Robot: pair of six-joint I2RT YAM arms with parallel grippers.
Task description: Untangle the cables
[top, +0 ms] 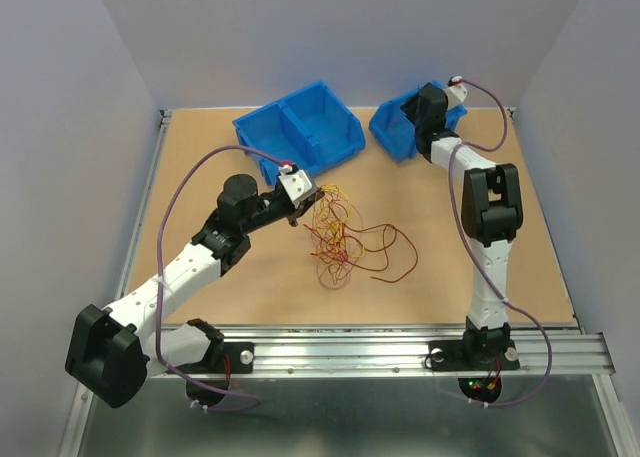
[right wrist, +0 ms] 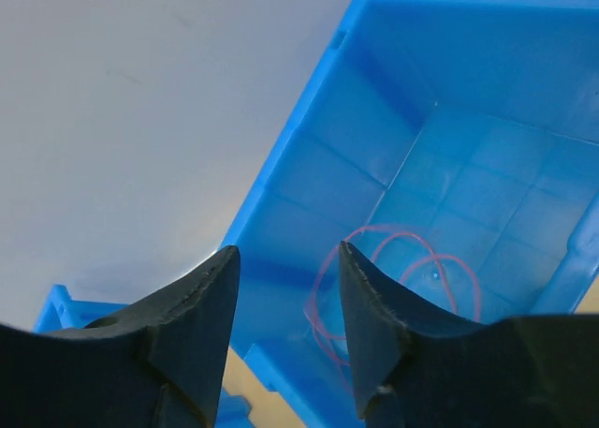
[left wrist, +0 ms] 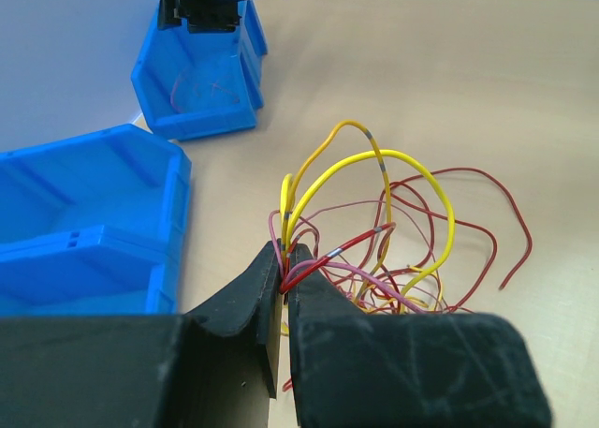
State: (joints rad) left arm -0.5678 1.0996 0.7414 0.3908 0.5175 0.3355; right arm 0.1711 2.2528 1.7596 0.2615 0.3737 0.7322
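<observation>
The cables [top: 342,239] lie as a loose tangle of red, yellow and orange strands mid-table. My left gripper [top: 303,205] is at the tangle's upper left edge. In the left wrist view that gripper [left wrist: 284,259] is shut on a pinch of red, pink and yellow strands, with the rest of the cables [left wrist: 412,180] arching away to the right. My right gripper [top: 410,114] hangs over the small blue bin [top: 392,137]. Its jaws [right wrist: 288,255] stand open with nothing between them. Below them a thin pink cable [right wrist: 375,228] lies coiled on the floor of the bin [right wrist: 318,156].
A larger two-compartment blue bin [top: 300,127] stands at the back, left of the small one, and shows close on the left in the left wrist view [left wrist: 94,213]. The small bin [left wrist: 201,91] shows farther back there. Grey walls enclose the wooden table [top: 500,267].
</observation>
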